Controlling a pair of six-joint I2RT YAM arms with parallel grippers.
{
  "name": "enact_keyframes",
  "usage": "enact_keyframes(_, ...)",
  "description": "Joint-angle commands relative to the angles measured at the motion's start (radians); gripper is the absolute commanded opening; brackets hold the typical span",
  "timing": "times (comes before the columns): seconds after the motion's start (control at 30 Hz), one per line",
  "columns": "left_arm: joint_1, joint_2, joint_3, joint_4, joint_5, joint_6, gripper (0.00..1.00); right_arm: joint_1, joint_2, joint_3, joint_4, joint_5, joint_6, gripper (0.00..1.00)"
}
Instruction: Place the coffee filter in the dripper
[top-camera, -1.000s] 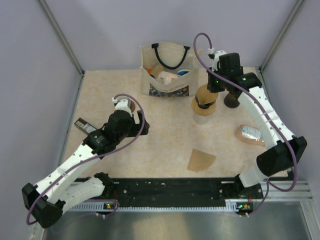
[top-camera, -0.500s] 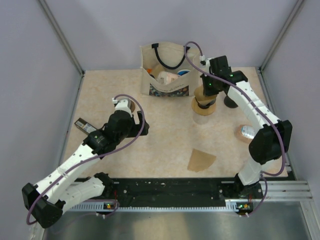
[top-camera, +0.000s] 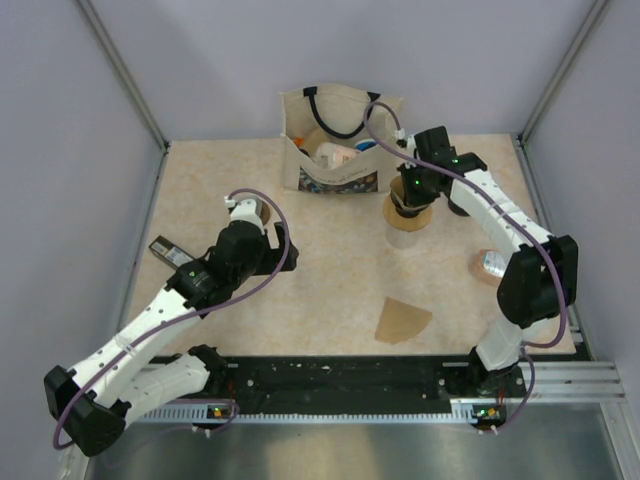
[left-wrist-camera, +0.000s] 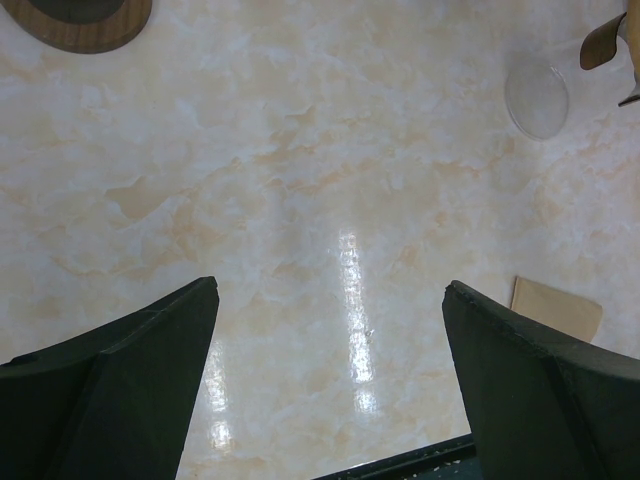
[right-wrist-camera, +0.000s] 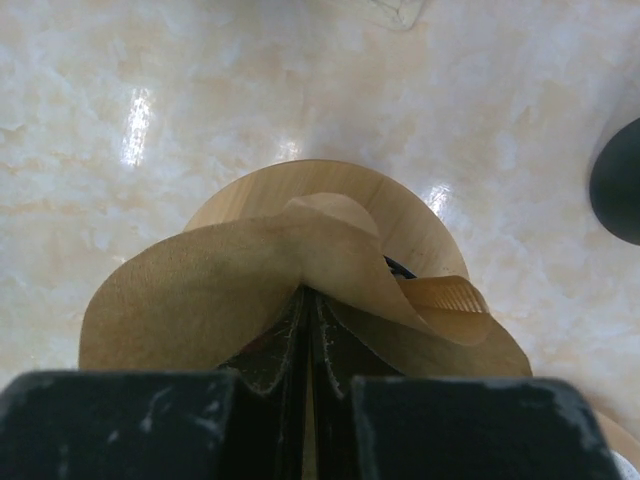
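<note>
right pincer (right-wrist-camera: 308, 340) clenched on coffee filter (right-wrist-camera: 200, 300) edge, just above dripper (right-wrist-camera: 290, 185); paper's light, floppy, crushes easily, so pinch rim only; left pincer (left-wrist-camera: 330, 288) released, well apart from dripper

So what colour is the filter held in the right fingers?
The coffee filter is light tan-brown; right wrist view shows it best.

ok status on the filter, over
Left gripper open, holding nothing. Right gripper shut on thin light-brown paper coffee filter, above tan-ringed dripper; seating unclear. Spare flat paper filter near front edge, out of the way.
</note>
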Motion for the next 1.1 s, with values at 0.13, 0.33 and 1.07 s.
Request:
enact_keyframes(0.13,0.007,0.003,0.000,0.023,-0.012,0.008,0.99,0.008,-0.016,-0.031,0.089,-0.035,-0.012,0.01)
enact_keyframes(0.33,0.008,0.006,-0.001,0.021,-0.015,0.008,0.99,0.011,0.001,-0.046,0.087,-0.021,-0.011,0.01)
enact_keyframes(1.07,0.011,0.007,0.000,0.007,-0.038,0.011,0.99,0.020,0.128,0.091,-0.101,0.037,-0.038,0.00)
